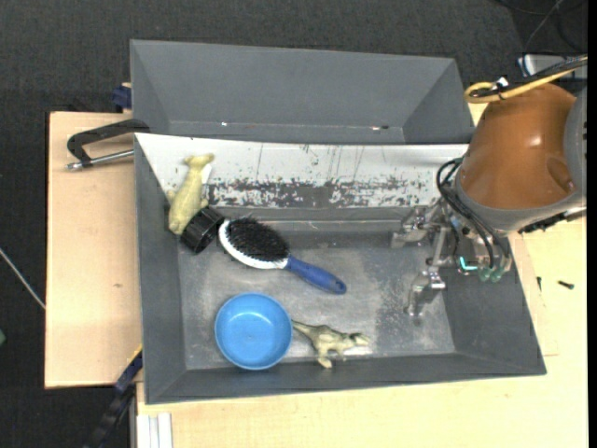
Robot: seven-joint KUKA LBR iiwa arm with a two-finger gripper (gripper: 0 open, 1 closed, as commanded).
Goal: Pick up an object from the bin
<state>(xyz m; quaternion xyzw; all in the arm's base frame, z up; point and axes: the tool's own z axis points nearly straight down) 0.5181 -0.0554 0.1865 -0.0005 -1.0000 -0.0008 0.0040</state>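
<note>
- Camera view, the bin: the grey metal bin (157,287) holds five loose things, all in its left and middle parts. A yellowish toy seal (189,194) leans in the far left corner with a black cylinder (199,231) just below it. A hairbrush (270,251) with a white head, dark bristles and a blue handle lies slantwise from there toward the middle. A blue bowl (252,330) sits upright near the front wall, and a small toy dinosaur (332,343) lies just beside it.
- Camera view, the arm: the end effector (413,271) hangs low over bare floor in the right part of the bin. Its two metal fingers look spread apart, with nothing between them.
- Step in hand: by my reading this is the approach — nothing is gripped and no thing lies under the fingers yet.
- Where the pick could be: the toy dinosaur and the tip of the brush's blue handle are nearest, both to the left of the fingers and clear of them.
- Next move: it calls for a shift left over one of these, fingers set across its narrow width, then a descent and a close. The dinosaur lies close to the front wall — little room there.
</note>
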